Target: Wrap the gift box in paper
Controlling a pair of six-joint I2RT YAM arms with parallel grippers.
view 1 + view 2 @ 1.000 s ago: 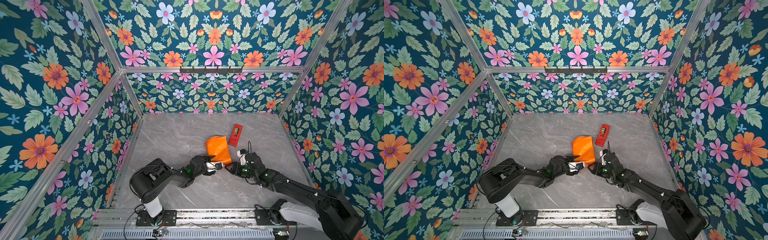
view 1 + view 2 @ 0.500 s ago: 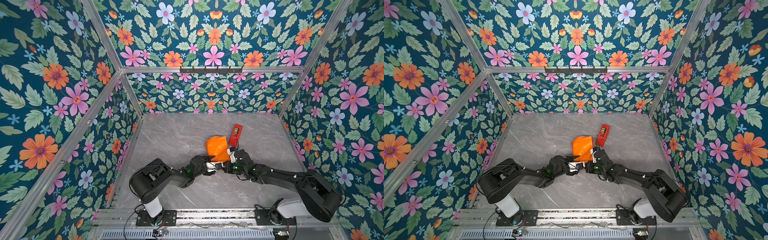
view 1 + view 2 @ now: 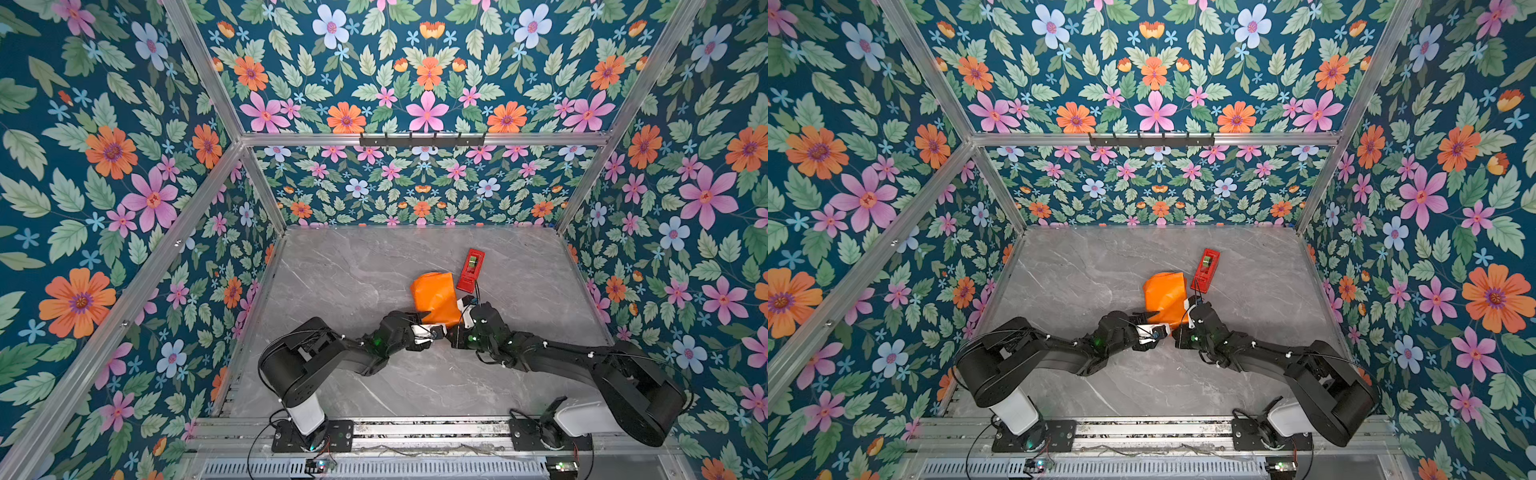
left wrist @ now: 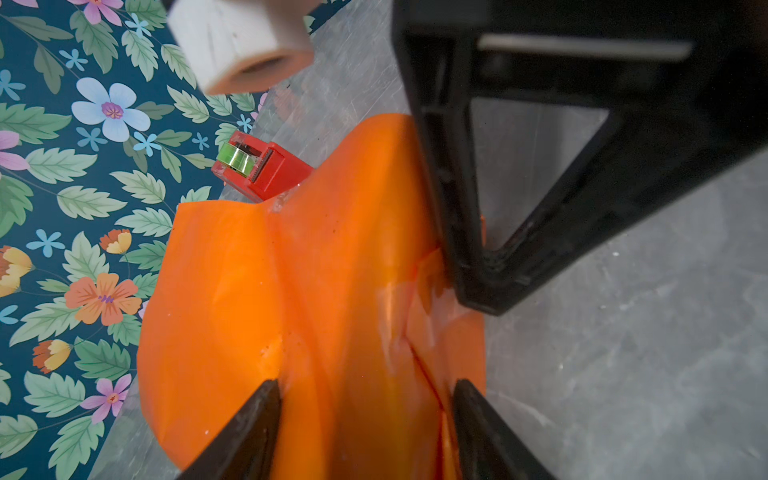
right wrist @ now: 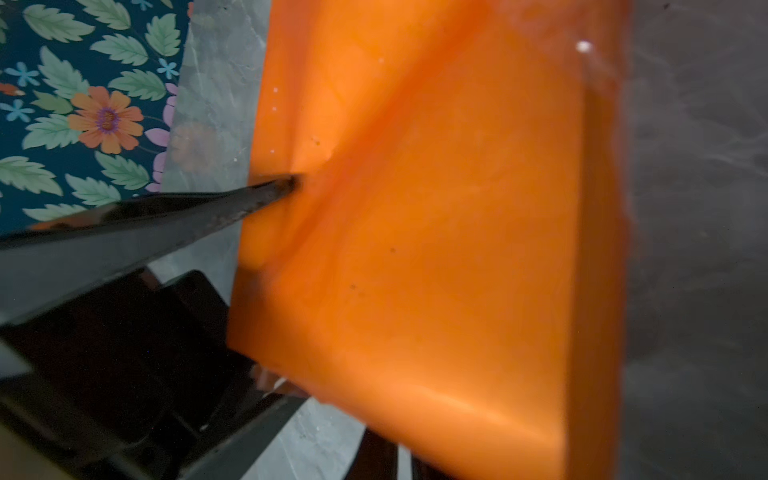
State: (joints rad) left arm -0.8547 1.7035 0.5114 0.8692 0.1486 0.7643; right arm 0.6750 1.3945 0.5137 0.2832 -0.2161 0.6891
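The orange paper (image 3: 434, 297) (image 3: 1165, 295) lies bunched into a bundle at mid-table; the gift box is hidden under it. My left gripper (image 3: 430, 328) (image 4: 365, 386) comes in from the near side. Its fingers (image 4: 257, 415) stand wide apart with the orange bundle filling the gap between them. My right gripper (image 3: 453, 330) (image 4: 473, 291) is at the bundle's near right corner, its tips together on a fold of the paper (image 4: 311, 270). In the right wrist view the paper (image 5: 436, 208) fills the middle of the frame, with a jaw of that gripper in front of it.
A red tape dispenser (image 3: 471, 270) (image 3: 1205, 269) (image 4: 262, 170) with a green roll lies just behind the bundle, on its right. Floral walls (image 3: 124, 249) close in the grey marble table (image 3: 353, 270) on three sides. Both arms meet low over the near middle.
My right gripper has swung left to the bundle's near right corner and closed there. The left gripper has kept its place and width.
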